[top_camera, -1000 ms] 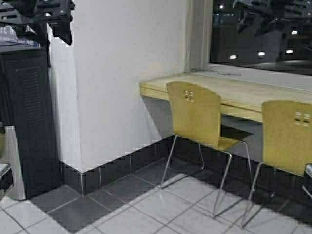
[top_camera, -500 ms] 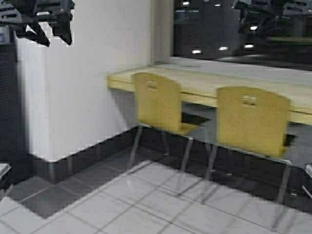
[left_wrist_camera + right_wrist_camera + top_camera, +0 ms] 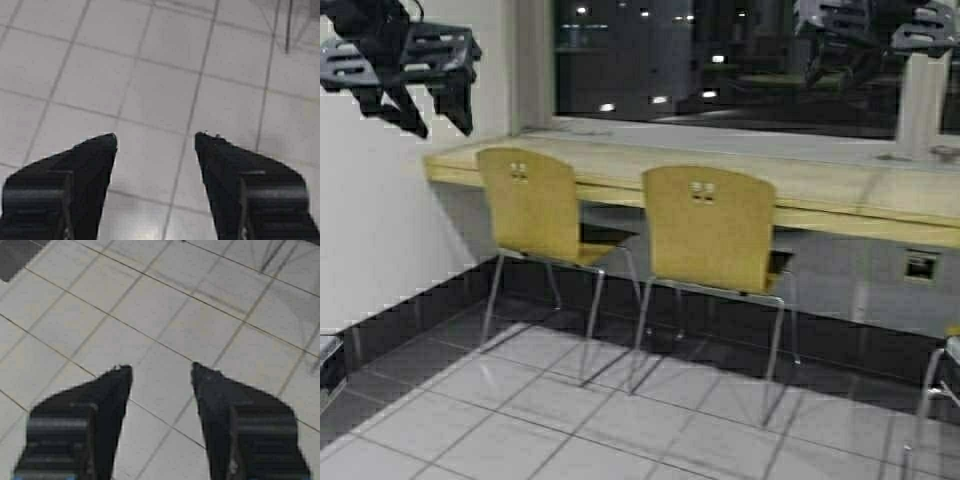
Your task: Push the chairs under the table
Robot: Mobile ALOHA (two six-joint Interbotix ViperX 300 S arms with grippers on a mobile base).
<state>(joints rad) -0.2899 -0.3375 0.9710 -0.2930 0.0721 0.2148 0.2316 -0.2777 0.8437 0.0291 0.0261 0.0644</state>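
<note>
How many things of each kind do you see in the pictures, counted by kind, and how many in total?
Tan plywood chairs: 3, the left chair, the right chair and one partly in view at the right edge
Long wood table: 1, the table
Grippers: 2, the left gripper and the right gripper, both with jaws apart over the floor tiles
Total: 6

Two of the chairs, left chair [image 3: 533,208] and right chair [image 3: 710,230], have smooth tan plywood shells on thin shiny chrome tube legs. Behind them, the table [image 3: 840,190] is matt light wood. The floor tiles [image 3: 570,420] beneath are glossy pale ceramic, reflecting light.
</note>
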